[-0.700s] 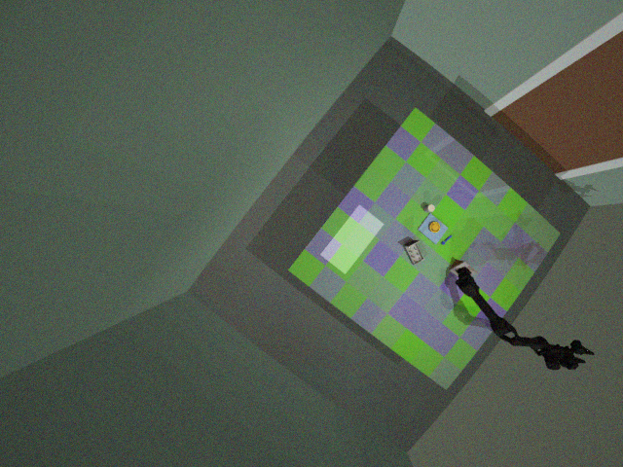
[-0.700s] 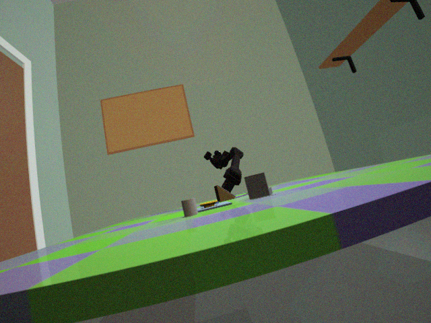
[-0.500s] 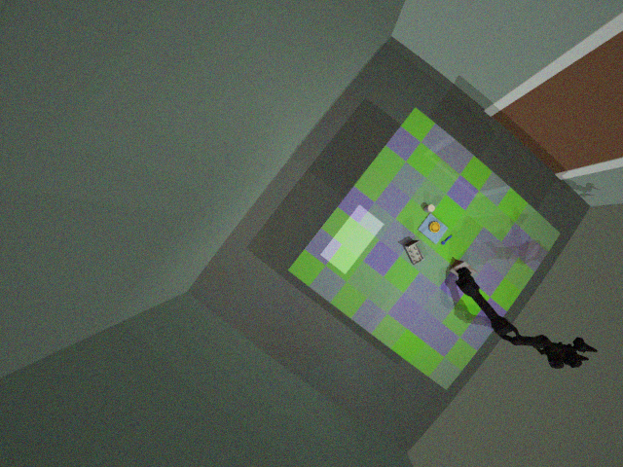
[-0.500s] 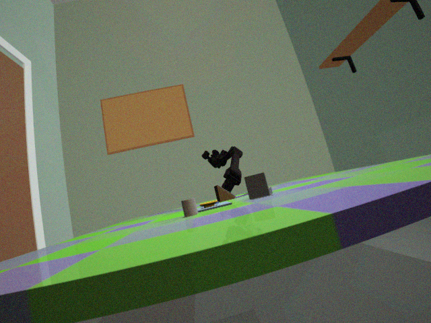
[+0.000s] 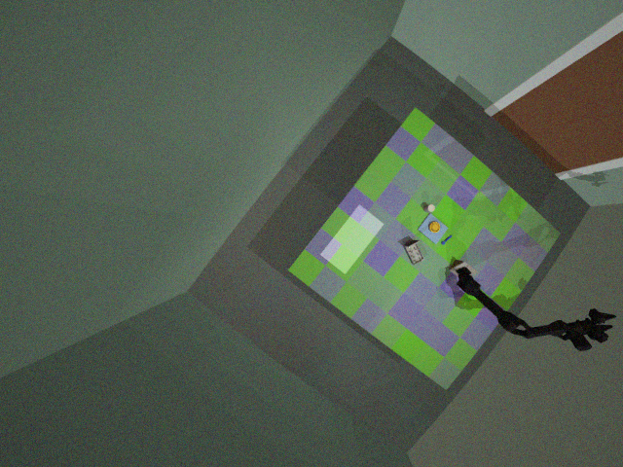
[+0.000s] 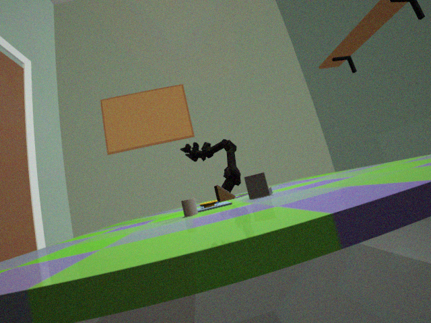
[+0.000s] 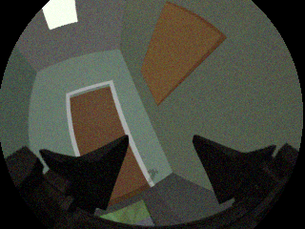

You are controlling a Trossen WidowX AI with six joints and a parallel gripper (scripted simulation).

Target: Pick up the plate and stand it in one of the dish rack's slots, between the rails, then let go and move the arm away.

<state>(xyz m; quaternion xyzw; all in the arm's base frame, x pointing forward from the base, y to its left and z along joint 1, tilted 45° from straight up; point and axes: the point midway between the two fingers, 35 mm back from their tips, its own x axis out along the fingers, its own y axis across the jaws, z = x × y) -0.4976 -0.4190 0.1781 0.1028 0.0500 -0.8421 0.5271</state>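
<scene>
Tool (image 5: 604,321) wide, holding nothing, raised beyond the worktop (image 5: 351,296) edge. Plate (image 5: 434,227) flat on a blue mat (image 5: 426,232), well apart from the tool. Rack (image 5: 414,251) just beside the mat; cup (image 5: 430,207) and blue pen (image 5: 446,239) near the plate.

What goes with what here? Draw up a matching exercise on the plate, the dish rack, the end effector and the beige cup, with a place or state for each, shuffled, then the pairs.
Things:
1. plate
2. dish rack
3. end effector
4. beige cup

Places or states:
A. open, holding nothing, out past the table edge
B. lying flat on the blue mat
C. standing upright just off a corner of the mat
D. grey, with no plate in it

Pairs: 1-B, 2-D, 3-A, 4-C
</scene>
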